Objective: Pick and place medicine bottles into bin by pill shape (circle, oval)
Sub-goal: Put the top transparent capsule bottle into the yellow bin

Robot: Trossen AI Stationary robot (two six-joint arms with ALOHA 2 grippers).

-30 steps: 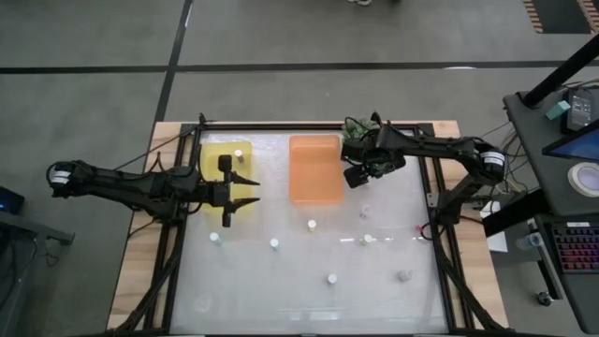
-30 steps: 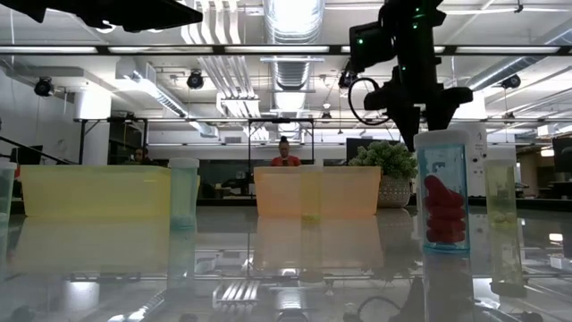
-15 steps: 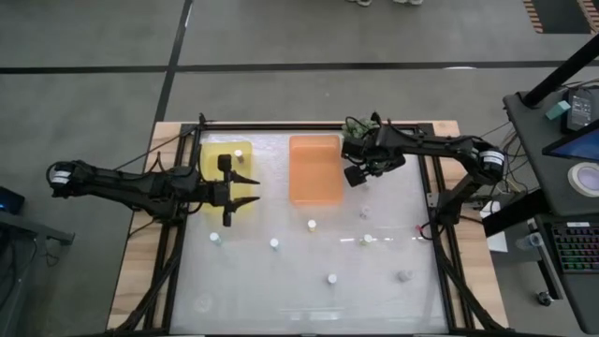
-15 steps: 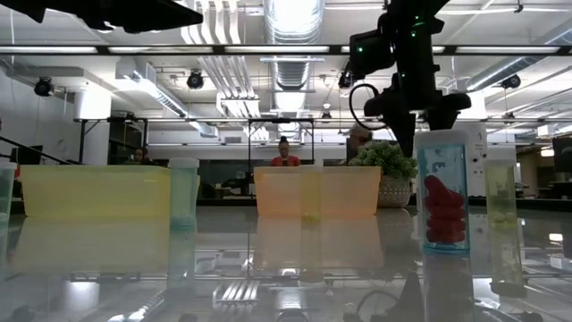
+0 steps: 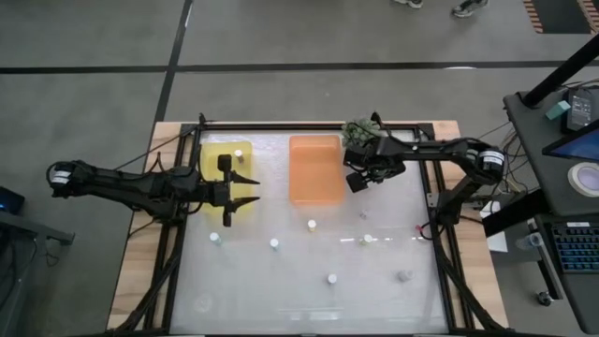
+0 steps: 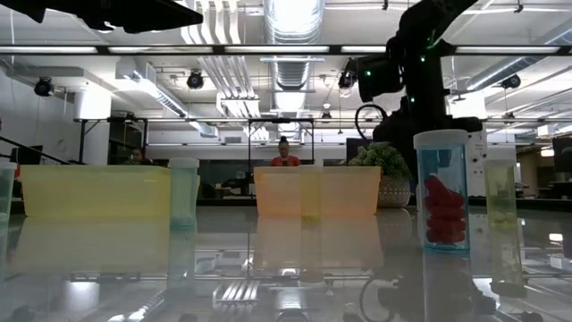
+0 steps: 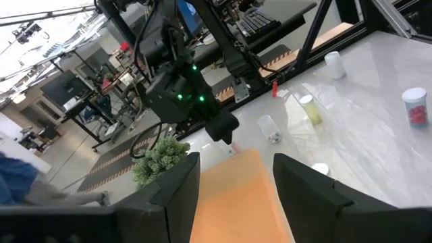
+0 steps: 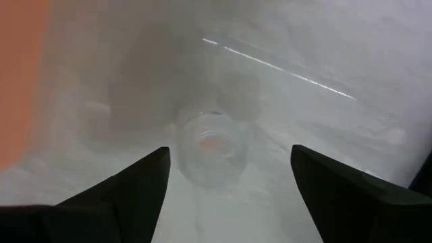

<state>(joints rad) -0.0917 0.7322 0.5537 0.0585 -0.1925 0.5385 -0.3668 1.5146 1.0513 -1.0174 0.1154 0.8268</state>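
Several small medicine bottles with white caps stand scattered on the white table, among them one near the middle and one right of the orange bin. One more bottle is in the yellow bin. My right gripper is open beside the orange bin's right wall and points down. In the right wrist view a clear bottle shows below, between the two fingers and apart from them. My left gripper is open and empty at the yellow bin's near right corner.
A spiky green plant ball sits at the table's far edge, behind my right arm. In the low view a bottle with red pills and a yellowish one stand close to the camera. A dark frame runs around the table.
My right gripper has gone down toward the table beside the orange bin's right wall, and its arm has stretched out lower, which uncovers the plant ball. The bottles have stayed where they were.
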